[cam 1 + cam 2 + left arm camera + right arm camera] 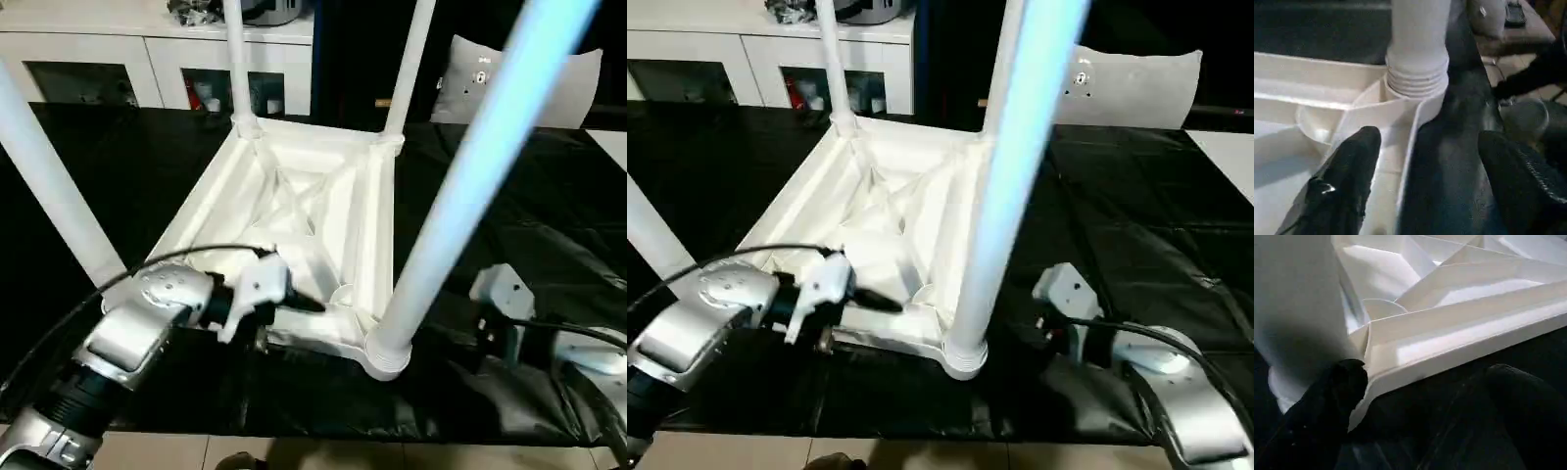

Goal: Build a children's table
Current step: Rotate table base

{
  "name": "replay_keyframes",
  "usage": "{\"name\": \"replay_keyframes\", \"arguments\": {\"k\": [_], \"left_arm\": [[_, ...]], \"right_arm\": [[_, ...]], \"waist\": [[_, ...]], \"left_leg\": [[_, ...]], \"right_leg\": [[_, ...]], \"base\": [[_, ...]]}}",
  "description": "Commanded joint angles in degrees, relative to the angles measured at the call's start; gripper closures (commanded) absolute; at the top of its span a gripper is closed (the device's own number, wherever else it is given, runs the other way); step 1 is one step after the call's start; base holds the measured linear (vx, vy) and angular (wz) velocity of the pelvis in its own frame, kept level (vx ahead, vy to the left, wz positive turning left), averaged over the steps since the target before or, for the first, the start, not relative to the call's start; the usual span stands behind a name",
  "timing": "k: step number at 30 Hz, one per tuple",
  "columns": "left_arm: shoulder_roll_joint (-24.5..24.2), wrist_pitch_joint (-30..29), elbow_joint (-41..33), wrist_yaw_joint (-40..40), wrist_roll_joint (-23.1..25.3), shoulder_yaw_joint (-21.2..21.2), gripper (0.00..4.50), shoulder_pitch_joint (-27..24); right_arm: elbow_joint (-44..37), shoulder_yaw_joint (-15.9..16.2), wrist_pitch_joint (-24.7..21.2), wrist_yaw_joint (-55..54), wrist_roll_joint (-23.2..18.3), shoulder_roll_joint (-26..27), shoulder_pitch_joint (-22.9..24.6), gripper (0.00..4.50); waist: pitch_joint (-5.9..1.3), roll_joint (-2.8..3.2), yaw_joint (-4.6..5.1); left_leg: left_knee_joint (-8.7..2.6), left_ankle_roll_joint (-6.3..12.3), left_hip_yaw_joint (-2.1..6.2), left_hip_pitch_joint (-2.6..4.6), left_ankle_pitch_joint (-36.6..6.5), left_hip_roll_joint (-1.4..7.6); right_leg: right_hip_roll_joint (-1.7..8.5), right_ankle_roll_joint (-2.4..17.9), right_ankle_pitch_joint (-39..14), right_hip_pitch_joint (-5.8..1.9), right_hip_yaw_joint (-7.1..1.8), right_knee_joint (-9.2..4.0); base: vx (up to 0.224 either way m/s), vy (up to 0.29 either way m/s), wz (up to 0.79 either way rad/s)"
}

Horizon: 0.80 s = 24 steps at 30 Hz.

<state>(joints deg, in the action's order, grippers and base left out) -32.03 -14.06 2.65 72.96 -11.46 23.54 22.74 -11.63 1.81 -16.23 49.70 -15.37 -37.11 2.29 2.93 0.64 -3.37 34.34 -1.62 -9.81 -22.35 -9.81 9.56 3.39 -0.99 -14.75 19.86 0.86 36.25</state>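
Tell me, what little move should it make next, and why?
Probably close the left claw on the near rim of the upturned table top: one finger is inside the rim, the other outside above the black table cover, and all four legs already stand in their sockets.

A wide work surface covered in glossy, creased black sheeting [509, 245] spreads out ahead of the grippers, catching pale reflections of the room light. Beyond it, far ahead of the left gripper, stands a low white cabinet with dark glass-fronted doors [157, 69], small red and white items dimly visible behind the glass and dark cluttered objects on its top, while far ahead of the right gripper a pale grey cushion-like backrest [1136, 88] leans against a dark background. Close under the grippers, past the near edge of the sheeting, runs a strip of light beige tiled floor [323, 455].
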Motion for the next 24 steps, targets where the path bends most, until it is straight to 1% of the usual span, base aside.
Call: {"name": "replay_keyframes", "arguments": {"k": [1, 3, 5, 7, 8, 9, 10, 11, 13, 15, 19, 20, 21, 23, 24], "left_arm": [[0.5, 1.5, 0.8, 0.0, 2.0, 1.0, 1.31, 1.1], [1.0, 1.8, 1.7, -0.1, 2.5, 1.4, 1.47, 1.6], [1.5, 1.9, 2.4, -0.1, 2.6, 1.6, 1.68, 1.9], [1.9, 2.0, 3.3, -0.2, 2.8, 1.7, 1.75, 2.3], [2.0, 2.3, 4.4, -0.4, 3.2, 2.2, 1.81, 2.6], [2.0, 2.3, 4.4, -0.4, 3.2, 2.2, 1.92, 2.6], [2.1, 2.5, 4.9, -0.4, 3.4, 2.4, 1.92, 2.8], [2.2, 2.6, 5.3, -0.3, 3.6, 2.6, 2.12, 2.9], [2.4, 2.7, 5.7, -0.1, 3.7, 2.7, 2.17, 3.1], [2.9, 2.9, 6.8, 0.4, 4.2, 2.8, 2.49, 3.7], [3.4, 3.5, 8.7, 1.0, 4.7, 3.2, 2.65, 5.1], [3.4, 3.5, 8.7, 1.0, 4.7, 3.2, 2.85, 5.1], [3.6, 3.6, 9.0, 1.0, 4.8, 3.3, 2.94, 5.3], [4.0, 4.7, 11.1, 0.6, 5.9, 3.9, 3.00, 6.0], [4.1, 4.9, 11.5, 0.5, 6.2, 4.0, 3.08, 6.1]], "right_arm": [[-2.7, 0.7, -1.2, 3.0, -2.0, -1.1, 1.1, 0.00], [-3.5, 0.6, -1.5, 4.2, -2.7, -1.8, 1.9, 0.00], [-4.2, 0.4, -1.7, 4.9, -3.1, -2.3, 2.5, 0.00], [-4.7, 0.1, -1.5, 5.3, -3.4, -2.7, 2.8, 0.00], [-5.1, -0.3, -1.2, 6.0, -3.8, -3.4, 3.4, 0.00], [-5.1, -0.3, -1.2, 6.0, -3.8, -3.4, 3.4, 0.00], [-5.3, -0.4, -1.3, 6.3, -3.9, -3.7, 3.7, 0.00], [-5.4, -0.5, -1.4, 6.5, -4.0, -4.0, 4.0, 0.00], [-5.4, -0.7, -1.3, 6.6, -4.0, -4.3, 4.2, 0.00], [-5.5, -1.2, -1.4, 6.9, -4.0, -4.7, 4.7, 0.00], [-5.6, -1.4, -1.6, 7.1, -4.4, -5.1, 5.1, 0.00], [-5.6, -1.4, -1.6, 7.1, -4.4, -5.1, 5.1, 0.00], [-5.6, -1.4, -1.6, 7.2, -4.5, -5.1, 5.1, 0.00], [-5.9, -1.4, -1.5, 6.8, -4.6, -4.9, 5.5, 0.00], [-6.0, -1.4, -1.5, 6.6, -4.6, -4.8, 5.6, 0.00]], "waist": [[-3.14, 0.11, -0.06], [-3.06, 0.03, -0.12], [-3.09, 0.06, -0.11], [-3.04, -0.01, 0.01], [-2.97, 0.34, -0.05], [-2.96, 0.23, -0.05], [-2.92, 0.22, -0.05], [-2.88, 0.12, -0.13], [-3.00, 0.17, -0.19], [-3.00, 0.15, -0.19], [-2.99, 0.16, -0.31], [-3.04, 0.16, -0.28], [-3.02, 0.11, -0.28], [-3.06, 0.37, -0.31], [-3.02, 0.27, -0.27]], "left_leg": [[-4.44, 1.30, 1.29, 1.72, -14.0, 3.65], [-4.43, 1.97, 1.29, 1.59, -13.4, 3.64], [-4.42, 2.12, 1.34, 1.60, -13.5, 3.68], [-4.44, 1.97, 1.31, 1.67, -14.2, 3.66], [-4.52, 1.59, 1.35, 1.82, -14.9, 3.72], [-4.53, 1.46, 1.34, 1.86, -15.3, 3.74], [-4.56, 1.34, 1.34, 1.87, -15.6, 3.74], [-4.58, 1.18, 1.33, 1.81, -15.8, 3.72], [-4.55, 1.13, 1.35, 1.87, -15.5, 3.74], [-4.55, 1.30, 1.37, 1.78, -15.2, 3.73], [-4.53, 1.51, 1.36, 1.80, -15.3, 3.73], [-4.48, 1.54, 1.34, 1.81, -15.2, 3.69], [-4.53, 1.61, 1.39, 1.76, -15.0, 3.75], [-4.45, 1.86, 1.39, 1.73, -14.6, 3.73], [-4.45, 1.94, 1.37, 1.73, -14.6, 3.71]], "right_leg": [[4.54, 14.8, -1.6, -0.93, -1.92, -4.45], [4.55, 14.8, -1.1, -1.05, -1.94, -4.53], [4.63, 14.9, -1.6, -0.99, -1.91, -4.54], [4.57, 15.0, -2.9, -0.90, -1.90, -4.65], [4.56, 15.0, -4.1, -0.76, -1.93, -4.74], [4.53, 15.0, -4.5, -0.75, -1.94, -4.80], [4.54, 15.0, -4.9, -0.70, -1.97, -4.82], [4.60, 14.9, -5.3, -0.75, -2.02, -4.91], [4.64, 14.9, -4.9, -0.74, -2.02, -4.85], [4.63, 15.0, -4.1, -0.78, -1.99, -4.82], [4.70, 15.1, -4.6, -0.75, -2.02, -4.91], [4.68, 15.2, -4.4, -0.75, -1.99, -4.87], [4.72, 15.3, -4.1, -0.81, -1.97, -4.84], [4.70, 15.4, -3.2, -0.81, -1.98, -4.80], [4.68, 15.4, -3.2, -0.77, -1.99, -4.87]], "base": [[0.000, 0.000, 0.00], [0.000, 0.000, 0.00], [0.000, 0.000, 0.00], [0.000, 0.000, 0.00], [0.000, 0.000, 0.00], [0.000, 0.000, 0.00], [0.000, 0.000, 0.00], [0.000, 0.000, 0.00], [0.000, 0.000, 0.00], [0.000, 0.000, 0.00], [0.000, 0.000, 0.00], [0.000, 0.000, 0.00], [0.000, 0.000, 0.00], [0.000, 0.000, 0.00], [0.000, 0.000, 0.00]]}}
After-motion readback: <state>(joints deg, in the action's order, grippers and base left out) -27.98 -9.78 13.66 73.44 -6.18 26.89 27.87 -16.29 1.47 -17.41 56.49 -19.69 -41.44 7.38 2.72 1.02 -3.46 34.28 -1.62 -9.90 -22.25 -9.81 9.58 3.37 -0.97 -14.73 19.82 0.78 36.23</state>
